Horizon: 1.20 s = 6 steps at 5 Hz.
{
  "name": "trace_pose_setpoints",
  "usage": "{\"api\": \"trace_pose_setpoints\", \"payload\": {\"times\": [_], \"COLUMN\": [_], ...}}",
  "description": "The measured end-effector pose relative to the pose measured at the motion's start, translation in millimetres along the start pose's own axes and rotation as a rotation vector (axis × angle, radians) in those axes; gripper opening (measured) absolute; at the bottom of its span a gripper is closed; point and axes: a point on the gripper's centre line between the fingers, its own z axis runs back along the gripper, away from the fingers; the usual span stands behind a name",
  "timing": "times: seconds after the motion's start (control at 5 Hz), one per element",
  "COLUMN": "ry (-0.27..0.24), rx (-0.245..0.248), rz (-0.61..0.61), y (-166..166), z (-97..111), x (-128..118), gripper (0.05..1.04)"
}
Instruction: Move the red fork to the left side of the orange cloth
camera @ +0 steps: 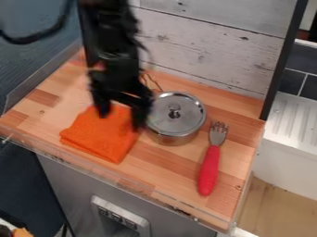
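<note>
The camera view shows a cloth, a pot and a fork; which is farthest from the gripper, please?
The red-handled fork; the orange cloth and silver pot are both nearer the gripper.

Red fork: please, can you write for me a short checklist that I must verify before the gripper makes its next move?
1. Gripper fingers apart, with nothing between them: ok.
2. Gripper over the red fork: not ok, it hangs at the orange cloth, on the far side of the pot from the fork.
3. Fork lying free of the pot: ok, bare wood shows between them.
4. Gripper clear of the cloth: cannot tell, contact is not visible for sure.
5. Lid seated on the pot: ok.
6. Fork beside the cloth, at its left: not ok, the pot's far side still holds it.
</note>
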Motion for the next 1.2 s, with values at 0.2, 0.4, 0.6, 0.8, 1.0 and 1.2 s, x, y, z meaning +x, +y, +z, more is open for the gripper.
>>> {"api": "trace_pose_setpoints", "payload": {"times": [0.2, 0.4, 0.6, 0.8, 1.0, 1.2], "ry": [-0.043, -0.041, -0.015, -0.003, 0.013, 0.001], "rx": [0.004, -0.022, -0.023, -0.038, -0.03, -0.021], "rz": [-0.106, -0.111, -0.047, 0.008, 0.037, 0.037], "y": [-51, -96, -120, -124, -124, -123], "z": [4, -3, -23, -42, -53, -53], "x": [5, 4, 2, 4, 7, 10], "gripper": [1.001, 1.001, 1.001, 1.001, 1.001, 0.95]}}
